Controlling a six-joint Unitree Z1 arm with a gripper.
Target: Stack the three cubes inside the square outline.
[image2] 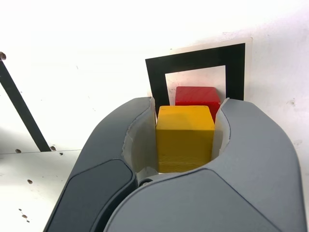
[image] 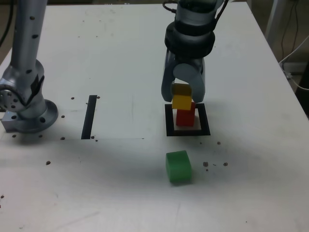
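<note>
Gripping the yellow cube (image2: 185,137), the tool (image2: 187,126) hovers at the red cube (image: 185,116) inside the square outline (image: 204,120).

Your gripper (image: 183,96) gripping the yellow cube (image: 182,96), red cube (image: 185,116) within the black square outline (image: 170,126), green cube (image: 178,166) nearby
</note>
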